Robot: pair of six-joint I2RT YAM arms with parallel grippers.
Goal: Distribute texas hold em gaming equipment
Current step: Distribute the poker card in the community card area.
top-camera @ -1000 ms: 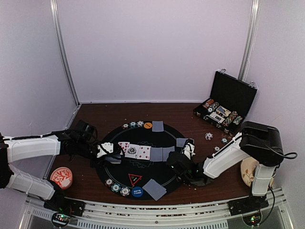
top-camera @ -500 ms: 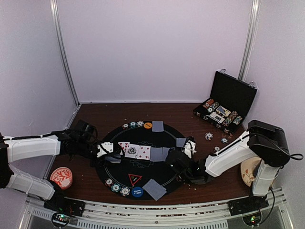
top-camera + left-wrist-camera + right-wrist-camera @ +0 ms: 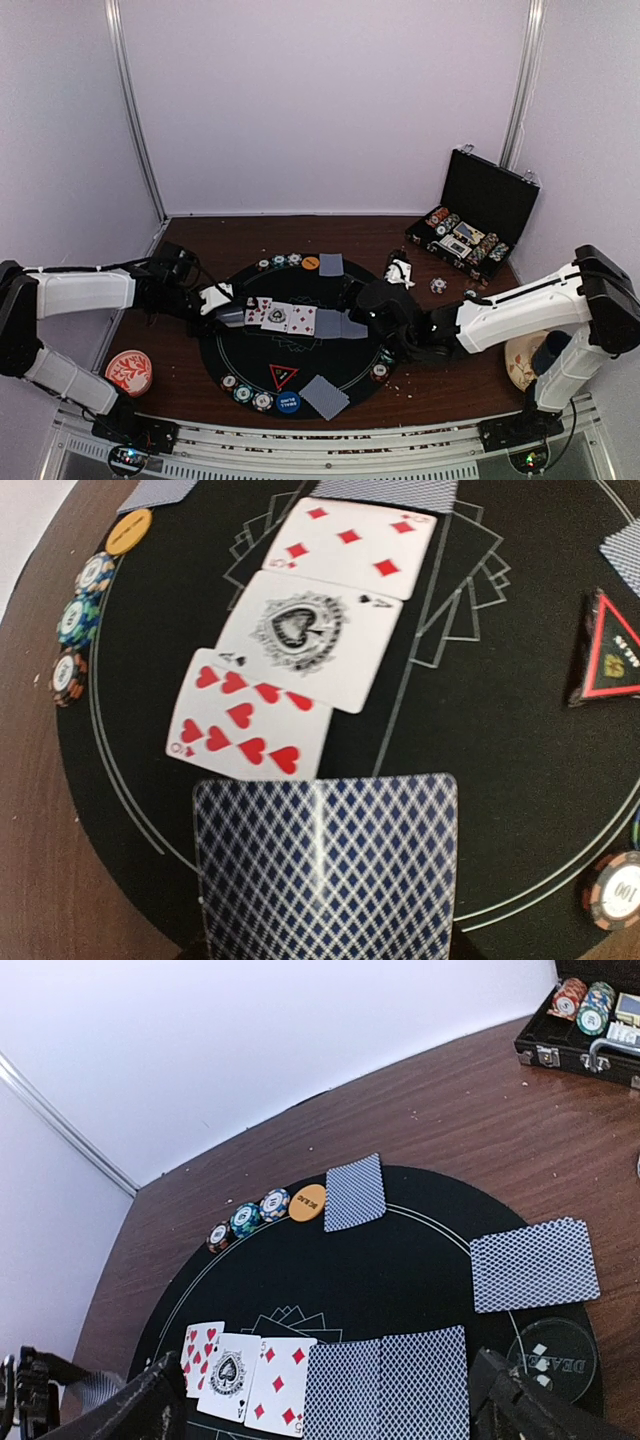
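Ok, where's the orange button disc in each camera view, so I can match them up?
Top external: the orange button disc lies at the far edge of the mat, between the chips and a face-down card.
Left wrist: upper left, above the chips.
Right wrist: centre, slightly left, right of the chips.
Shared landmark: the ace of spades, the middle one of the face-up cards.

Matt black cloth mat (image 3: 340, 360); dark wood-grain table (image 3: 230, 240); smooth, slightly glossy cards (image 3: 310, 650).
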